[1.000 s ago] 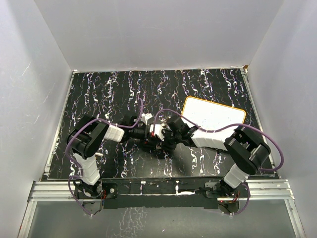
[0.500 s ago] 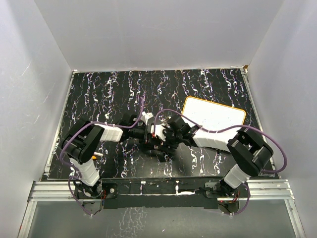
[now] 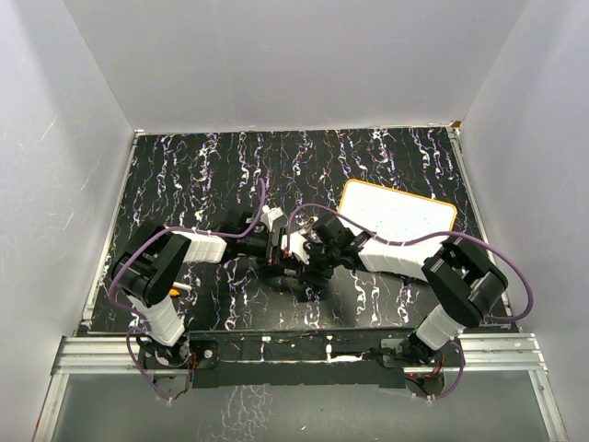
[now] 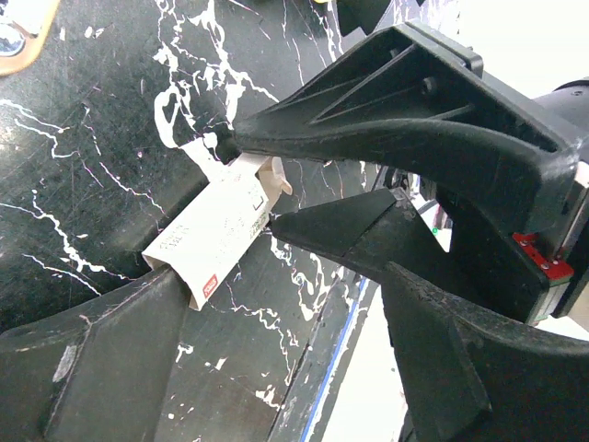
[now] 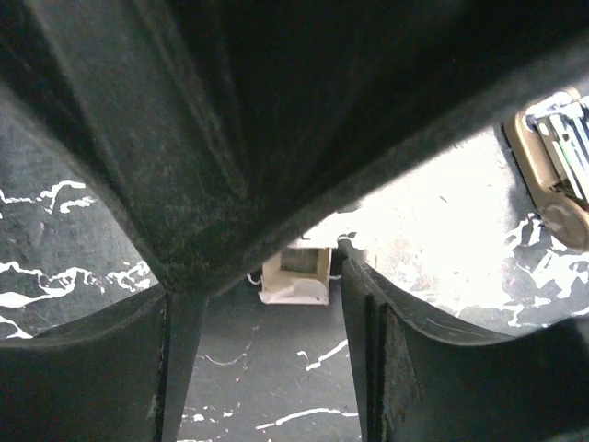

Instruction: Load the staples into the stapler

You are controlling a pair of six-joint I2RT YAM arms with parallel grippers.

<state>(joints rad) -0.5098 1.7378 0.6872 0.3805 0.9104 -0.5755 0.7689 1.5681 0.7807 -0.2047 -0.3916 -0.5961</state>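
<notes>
From above, the left gripper [image 3: 276,253] and the right gripper [image 3: 308,261] meet nose to nose over the middle of the black marbled table [image 3: 184,175], just left of the white board [image 3: 396,214] with its orange rim. They crowd one spot, most likely because both work on the same small thing. That thing is hidden beneath them here, and no stapler can be picked out.

The left wrist view shows what they are after. The box of staples [image 4: 216,230], cream-white and oblong, lies flat on the table, slanting away from the camera. Its far end is opened, with a flap sticking up. The left gripper's own fingers are spread wide at the bottom of the view and clasp nothing (the box's near end sits just beyond one of them). The right gripper's fingertips [image 4: 313,226] stand on either side of the opened end, probably placed to work the flap or reach the strip inside.

The right wrist view looks into that open mouth, with the jaws apart and a gap showing on one side, so the box is straddled rather than pinched. What looks like the stapler [image 5: 552,157], tan with metal parts, lies well off to the side. Loading has not begun.
</notes>
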